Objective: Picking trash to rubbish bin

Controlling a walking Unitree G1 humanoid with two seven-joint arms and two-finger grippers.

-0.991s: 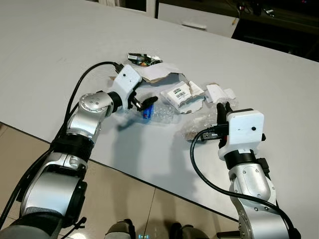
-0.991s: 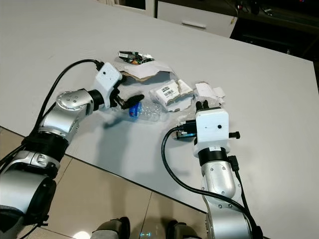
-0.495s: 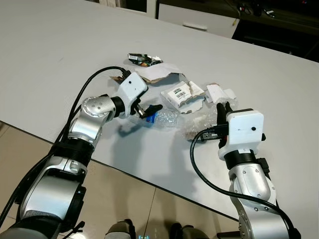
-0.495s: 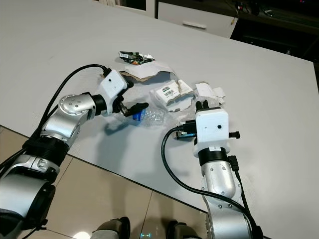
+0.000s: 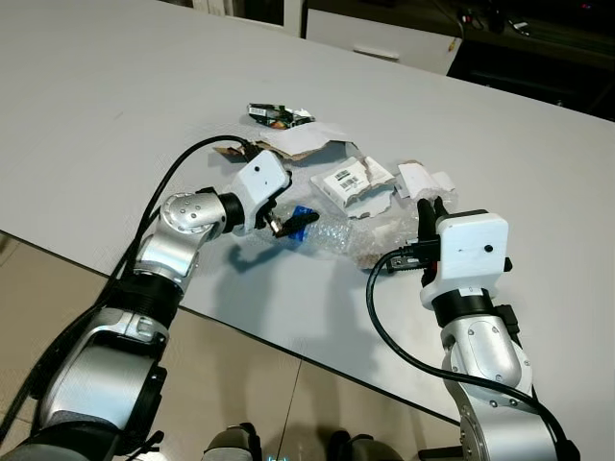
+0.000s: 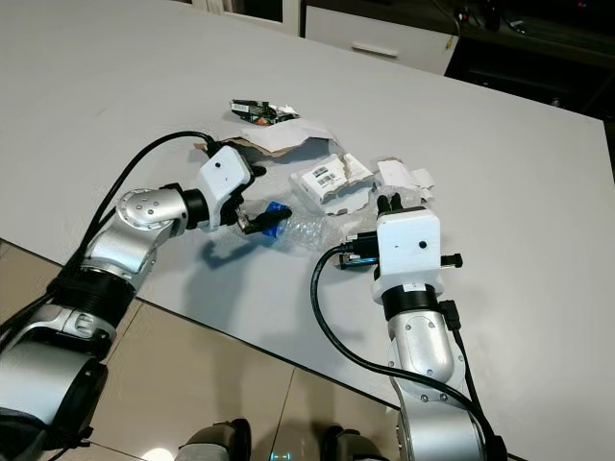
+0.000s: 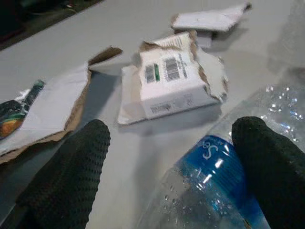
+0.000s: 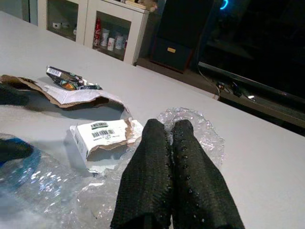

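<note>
A crushed clear plastic bottle (image 5: 332, 233) with a blue label lies on the white table (image 5: 115, 115) amid other trash. My left gripper (image 5: 291, 222) is open, its two fingers straddling the blue-labelled end (image 7: 214, 183); one finger (image 7: 267, 162) touches the bottle, the other (image 7: 71, 171) stands apart from it. A torn box with a barcode label (image 5: 351, 182) lies just beyond. My right gripper (image 8: 169, 129) is shut, empty, with its tips over a clear bubble wrap (image 8: 205, 136) to the right of the bottle.
Torn cardboard (image 5: 303, 139), a dark snack wrapper (image 5: 274, 115) and crumpled white paper (image 5: 423, 178) lie behind the bottle. The table's front edge (image 5: 288, 353) runs close below both arms, with beige floor tiles beneath. Dark cabinets stand past the far edge.
My left gripper has slid to the right along the table, and the bottle has shifted right with it, closer to the bubble wrap. The right arm has stayed still.
</note>
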